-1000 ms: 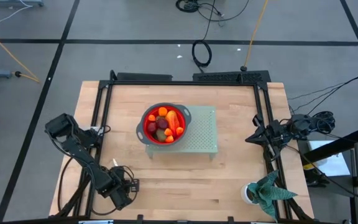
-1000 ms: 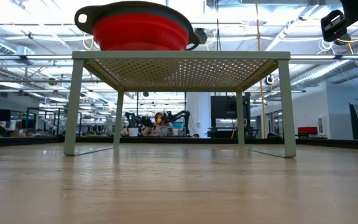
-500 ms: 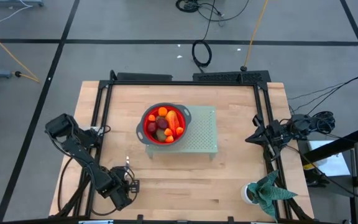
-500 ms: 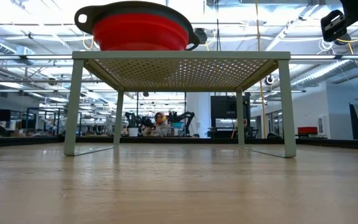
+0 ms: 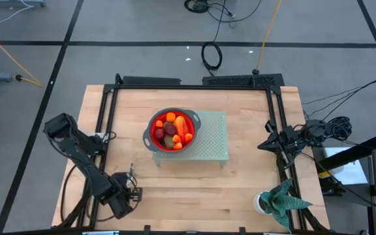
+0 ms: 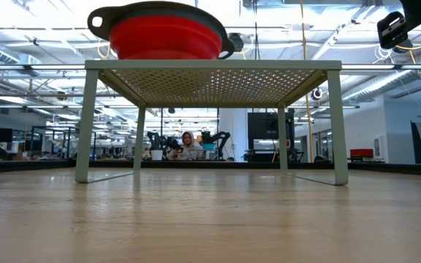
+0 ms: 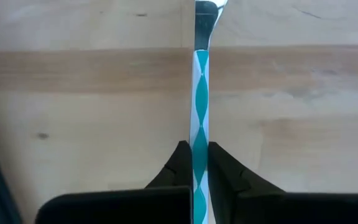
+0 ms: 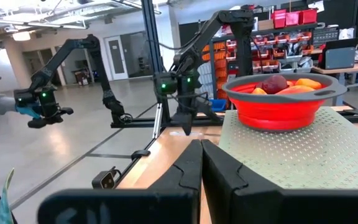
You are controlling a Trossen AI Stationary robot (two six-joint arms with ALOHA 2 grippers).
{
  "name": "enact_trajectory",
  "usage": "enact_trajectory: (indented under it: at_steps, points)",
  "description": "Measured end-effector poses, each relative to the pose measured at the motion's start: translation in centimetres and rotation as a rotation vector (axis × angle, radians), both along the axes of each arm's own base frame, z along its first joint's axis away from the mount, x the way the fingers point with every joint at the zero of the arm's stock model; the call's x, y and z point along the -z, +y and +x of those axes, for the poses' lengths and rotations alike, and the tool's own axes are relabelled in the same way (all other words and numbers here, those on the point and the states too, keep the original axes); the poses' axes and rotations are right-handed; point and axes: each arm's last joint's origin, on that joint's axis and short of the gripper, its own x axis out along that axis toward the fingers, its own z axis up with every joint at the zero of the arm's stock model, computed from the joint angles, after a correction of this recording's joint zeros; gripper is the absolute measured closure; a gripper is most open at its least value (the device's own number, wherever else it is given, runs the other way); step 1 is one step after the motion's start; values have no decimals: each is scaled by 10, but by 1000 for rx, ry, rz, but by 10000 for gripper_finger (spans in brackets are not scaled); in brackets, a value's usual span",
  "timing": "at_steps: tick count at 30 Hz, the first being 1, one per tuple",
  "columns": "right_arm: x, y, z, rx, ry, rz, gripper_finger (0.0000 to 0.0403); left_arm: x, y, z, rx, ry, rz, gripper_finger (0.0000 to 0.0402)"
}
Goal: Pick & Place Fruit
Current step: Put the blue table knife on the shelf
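Note:
The fruit (image 5: 172, 129), orange, red and dark pieces, lies in a red collapsible bowl (image 6: 165, 36) on a pale green perforated stand (image 5: 214, 140) at mid-table. My left gripper (image 7: 200, 155) hangs over the table's near left corner. It points down and is shut on a thin utensil with a teal-and-white patterned handle (image 7: 200, 93). The utensil's silver end (image 5: 131, 171) points toward the far edge. My right gripper (image 8: 201, 149) waits shut at the right edge, level, facing the bowl. My left gripper pinches the utensil's teal-and-white handle (image 7: 199, 163) between its two fingers, which come from above and point down. The handle runs on past the fingertips to a dark and silver part (image 7: 205, 15). Whether that end is off the table, I cannot tell.
A leafy plant in a white pot (image 5: 279, 201) stands at the near right corner. A black frame (image 5: 109, 98) runs along the table's left, far and right sides. Bare wood lies in front of the stand. A person sits in the room far behind the table (image 6: 188, 142).
My left gripper has risen over the near left corner with the utensil between its fingers. The utensil's silver end has shifted a little toward the right. The bowl, the fruit and my right arm have kept still.

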Motion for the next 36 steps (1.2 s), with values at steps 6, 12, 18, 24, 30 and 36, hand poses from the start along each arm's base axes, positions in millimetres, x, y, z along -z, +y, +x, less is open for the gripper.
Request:
enact_trajectory:
  at_steps: [6,12,18,24,30,36]
  points:
    - [0,0,0,0,-1,-1,403,-25,2,-7,44,-76,-87,385]
    - [0,0,0,0,-1,-3,403,-50,-1,-8,138,-223,-236,388]
    - [0,0,0,3,-1,-3,403,-62,-12,1,275,-416,-334,394]
    - [-1,0,0,4,-9,-9,403,-72,-17,14,356,-627,-344,382]
    - [-6,0,0,7,-67,-14,403,-80,-12,31,410,-813,-259,394]
    - [-10,0,0,11,-115,-22,403,-90,-2,52,429,-970,-201,383]
